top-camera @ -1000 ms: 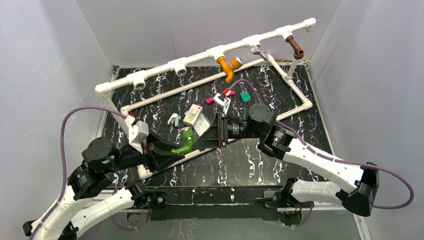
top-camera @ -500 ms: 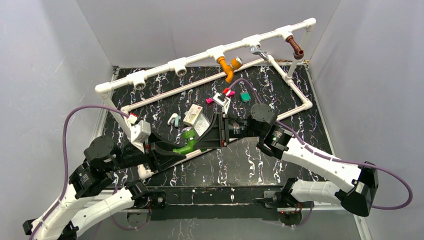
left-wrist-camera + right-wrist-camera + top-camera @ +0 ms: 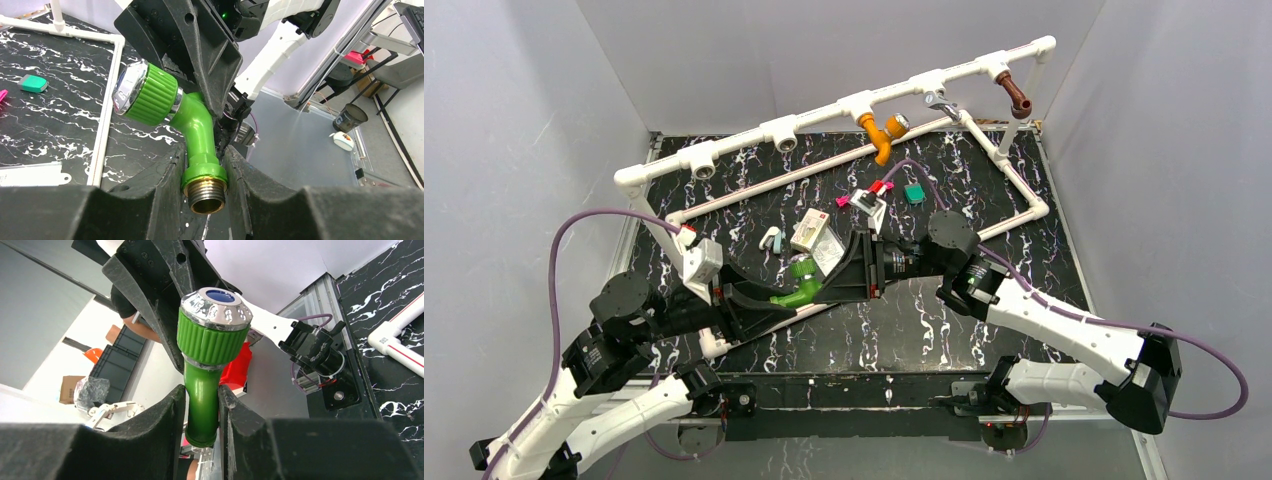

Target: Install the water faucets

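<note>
Evidently a handover is in hand: the green faucet point(image 3: 799, 290) is gripped between both arms over the counter point(image 3: 924, 330). The left jaws are closed at its brass-threaded end, the right jaws on its neck. Next, the left hold should be released, so the thread can be offered to an empty pipe socket point(image 3: 785, 135).

We see bright, even overhead light and soft shadows; glare flecks the green faucet point(image 3: 215, 340), wrist views warp at edges.
</note>
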